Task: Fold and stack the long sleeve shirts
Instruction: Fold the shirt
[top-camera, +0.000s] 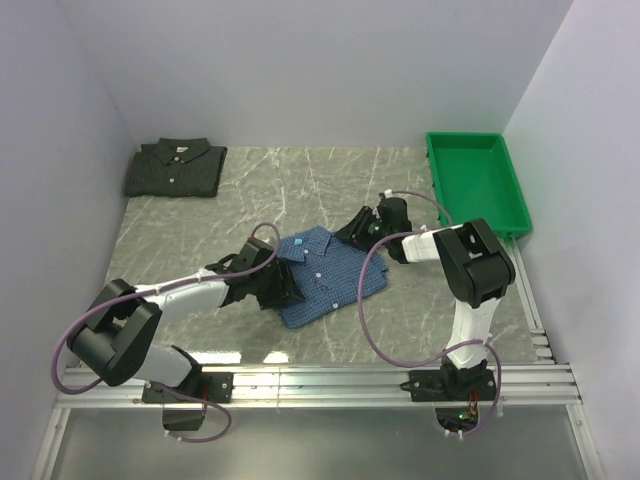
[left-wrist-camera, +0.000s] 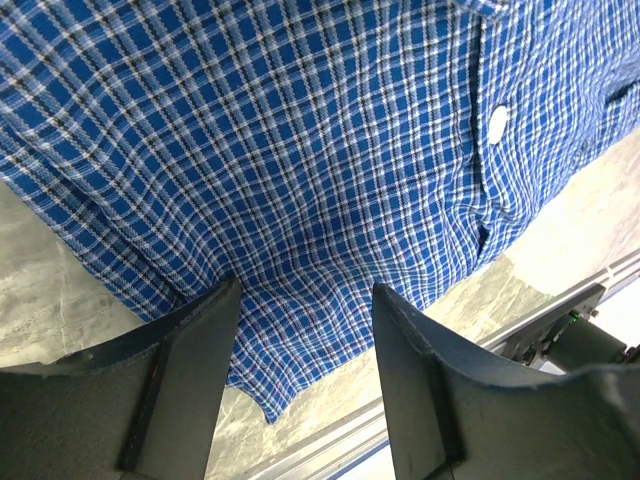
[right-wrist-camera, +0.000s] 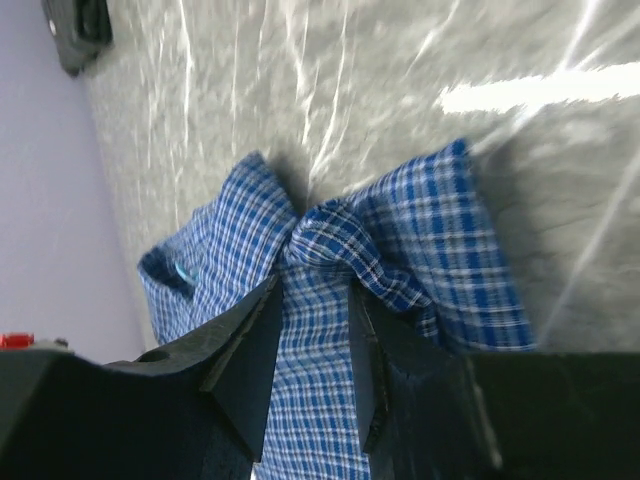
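two shirts: blue shirt, dark shirt; one green tray; two pincers: left pincer, right pincer

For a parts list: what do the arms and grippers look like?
The left arm and right arm have white links, chunky black joints and a looping purple-grey cable each. The left gripper and right gripper each carry two dark wedge-shaped fingers.

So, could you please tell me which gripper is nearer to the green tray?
Right. The right gripper is over the blue shirt at its far right corner, toward the green tray; the left gripper is at its left edge, farther off.
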